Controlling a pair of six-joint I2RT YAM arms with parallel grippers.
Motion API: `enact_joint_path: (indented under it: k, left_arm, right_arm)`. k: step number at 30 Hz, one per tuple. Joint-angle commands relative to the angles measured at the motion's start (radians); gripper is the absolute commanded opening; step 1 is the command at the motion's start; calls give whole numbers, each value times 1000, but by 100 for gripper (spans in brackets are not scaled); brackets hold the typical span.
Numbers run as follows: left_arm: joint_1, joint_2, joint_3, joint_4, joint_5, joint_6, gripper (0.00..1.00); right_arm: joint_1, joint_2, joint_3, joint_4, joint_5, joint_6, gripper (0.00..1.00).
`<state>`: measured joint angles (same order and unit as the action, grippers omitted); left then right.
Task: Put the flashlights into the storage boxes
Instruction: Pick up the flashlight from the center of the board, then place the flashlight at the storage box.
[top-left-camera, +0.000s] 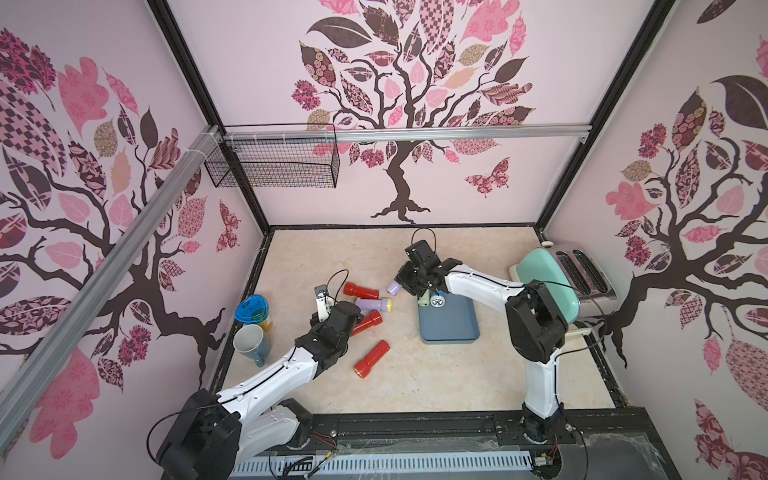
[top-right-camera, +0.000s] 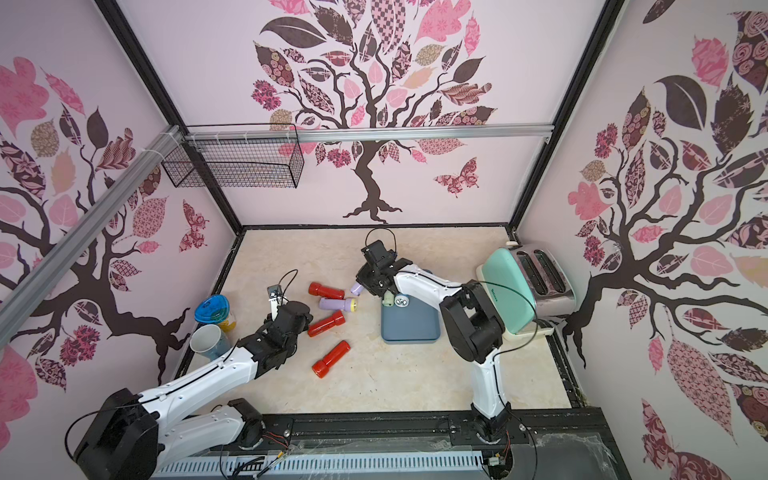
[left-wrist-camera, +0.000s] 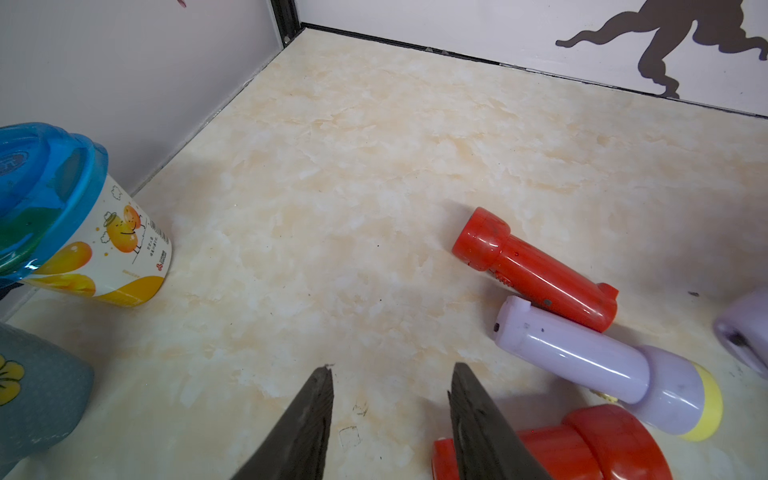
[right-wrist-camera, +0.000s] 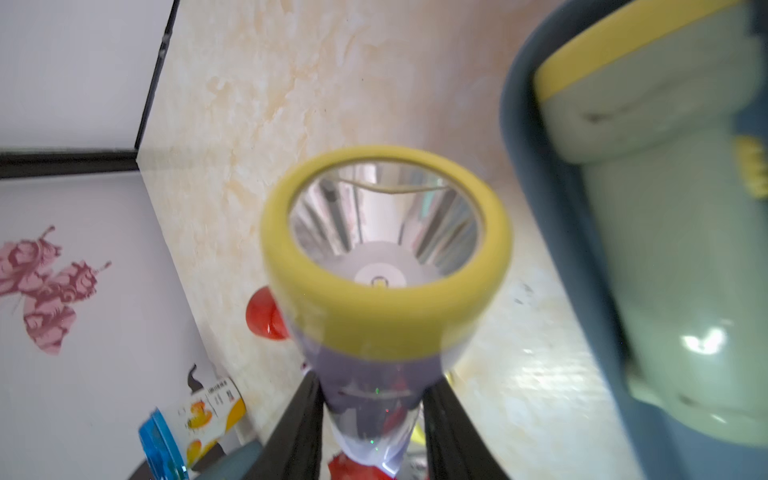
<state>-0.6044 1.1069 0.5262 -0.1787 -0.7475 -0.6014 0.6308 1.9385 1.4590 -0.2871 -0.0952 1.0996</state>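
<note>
Right claw (right-wrist-camera: 374, 388) clamped on a lilac plastic flashlight with a yellow head (right-wrist-camera: 384, 257), just beside the shallow slate-blue plastic tray (top-left-camera: 451, 328).
A pale green plastic flashlight (top-left-camera: 423, 298) lay inside the tray's far end. Three red plastic flashlights (top-left-camera: 366, 323) and a second lilac flashlight (top-left-camera: 373, 304) lay left of the tray. There the left claw (left-wrist-camera: 391, 368) hung parted and empty.

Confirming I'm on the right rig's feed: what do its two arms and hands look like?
Both the left arm and right arm have white link shells, bulky black joints, and thin black cables looping at the wrists. The left hand and right hand each end in two dark, tapered fingers.
</note>
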Motion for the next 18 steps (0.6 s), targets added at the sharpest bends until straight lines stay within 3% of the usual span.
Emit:
enact_joint_path:
  k: [1, 4, 10, 18]
  left_arm:
    - [2, 1, -26, 15, -15, -1, 48]
    - [3, 2, -33, 21, -20, 2, 48]
    - [3, -1, -34, 29, -3, 1, 48]
    - [3, 40, -19, 34, 5, 9, 48]
  right_arm:
    - [-57, -163, -114, -32, -2, -238, 26]
    - [-120, -261, -255, -50, -8, -354, 26]
    - [-173, -387, -413, -83, 219, -535, 27]
    - [-178, -320, -393, -96, 295, -658, 29]
